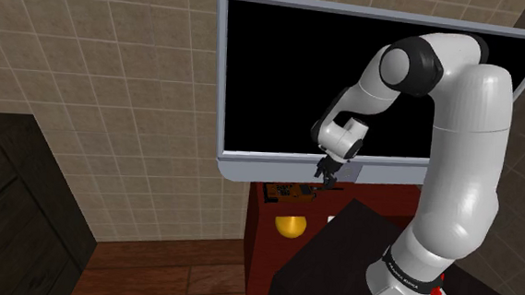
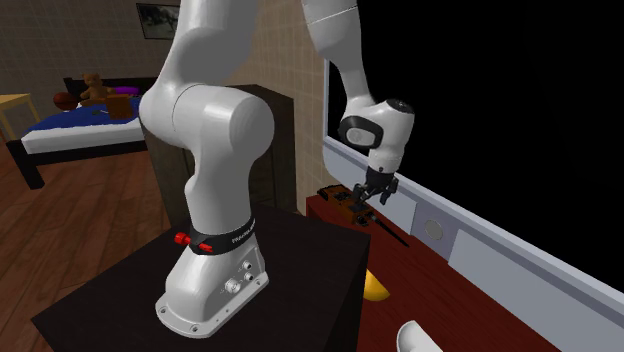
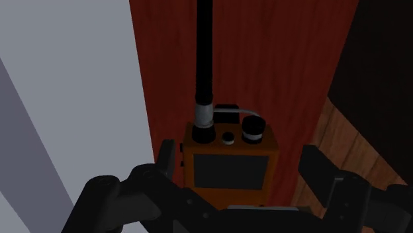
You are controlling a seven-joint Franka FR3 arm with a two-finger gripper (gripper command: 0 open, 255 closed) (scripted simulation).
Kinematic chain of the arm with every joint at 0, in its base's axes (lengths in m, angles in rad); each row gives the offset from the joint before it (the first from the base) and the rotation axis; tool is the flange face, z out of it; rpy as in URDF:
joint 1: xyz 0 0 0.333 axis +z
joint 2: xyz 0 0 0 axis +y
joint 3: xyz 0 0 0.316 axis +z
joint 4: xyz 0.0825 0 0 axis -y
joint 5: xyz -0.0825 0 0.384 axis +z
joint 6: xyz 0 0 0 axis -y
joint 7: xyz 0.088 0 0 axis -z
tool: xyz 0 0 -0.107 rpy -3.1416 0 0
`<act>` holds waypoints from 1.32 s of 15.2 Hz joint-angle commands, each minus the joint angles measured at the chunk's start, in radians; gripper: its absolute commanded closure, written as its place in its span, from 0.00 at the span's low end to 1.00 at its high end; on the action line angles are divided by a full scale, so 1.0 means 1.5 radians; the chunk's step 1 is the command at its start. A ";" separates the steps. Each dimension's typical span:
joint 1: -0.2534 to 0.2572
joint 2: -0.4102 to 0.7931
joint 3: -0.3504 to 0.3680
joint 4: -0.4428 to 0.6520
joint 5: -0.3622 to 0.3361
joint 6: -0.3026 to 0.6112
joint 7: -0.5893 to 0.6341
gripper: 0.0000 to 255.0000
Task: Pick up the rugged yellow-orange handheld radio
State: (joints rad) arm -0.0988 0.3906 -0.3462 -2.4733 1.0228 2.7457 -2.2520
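As I look along the hand, the gripper (image 3: 239, 153) hangs just above the radio (image 3: 228, 162) with its fingers (image 3: 169, 159) spread open. One finger is on each side of the orange body. The right one stands clearly apart from it; the left one is very close to the edge, and I cannot tell if it touches. The radio lies on the dark red top of a cabinet (image 3: 265, 59), and its long black antenna (image 3: 204, 53) points away from the gripper.

From the shoulder view, the gripper (image 1: 327, 176) is low under the grey frame of a big black screen (image 1: 347, 82). The radio (image 1: 291, 191) is just beside it on the cabinet (image 1: 258, 239), and a yellow ball (image 1: 291, 227) sits lower down. From the second exterior view, the gripper (image 2: 368, 197) is over the radio (image 2: 335, 197), past the black stand (image 2: 300, 250).
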 commanded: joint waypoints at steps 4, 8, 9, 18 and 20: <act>-0.020 0.158 0.031 0.082 0.039 0.024 -0.056 1.00; -0.023 0.154 0.004 0.099 -0.005 0.000 -0.033 1.00; -0.013 0.145 -0.003 0.097 -0.020 -0.004 -0.015 1.00; 0.056 0.132 -0.053 0.100 -0.024 -0.036 0.020 1.00; 0.072 0.114 -0.073 0.091 -0.040 -0.045 0.034 1.00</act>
State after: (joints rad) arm -0.0072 0.5848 -0.4398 -2.3850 0.9795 2.6617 -2.2458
